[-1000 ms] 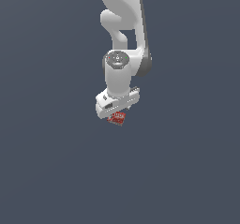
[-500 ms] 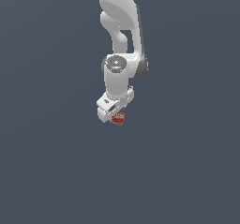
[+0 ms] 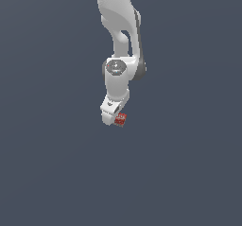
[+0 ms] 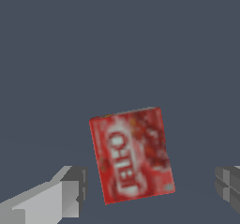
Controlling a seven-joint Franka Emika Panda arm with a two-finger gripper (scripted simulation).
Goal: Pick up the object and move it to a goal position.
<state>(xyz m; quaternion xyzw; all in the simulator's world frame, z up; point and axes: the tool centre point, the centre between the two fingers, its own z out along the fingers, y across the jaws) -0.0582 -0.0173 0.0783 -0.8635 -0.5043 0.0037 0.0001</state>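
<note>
Pincer (image 4: 150, 190) released, fingers (image 4: 65, 195) astride red box (image 4: 132, 155) | hand turned a little since earlier | grasp pending.

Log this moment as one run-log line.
phase: pre-grasp | gripper: open, fingers either side of red box, apart from it | box: not gripped

Red box's (image 4: 132, 154) label lettering blurred; jaws cut off at edge

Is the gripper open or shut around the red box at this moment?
Open. In the wrist view the fingers stand apart on either side of the red box, with gaps showing; neither touches it.
</note>
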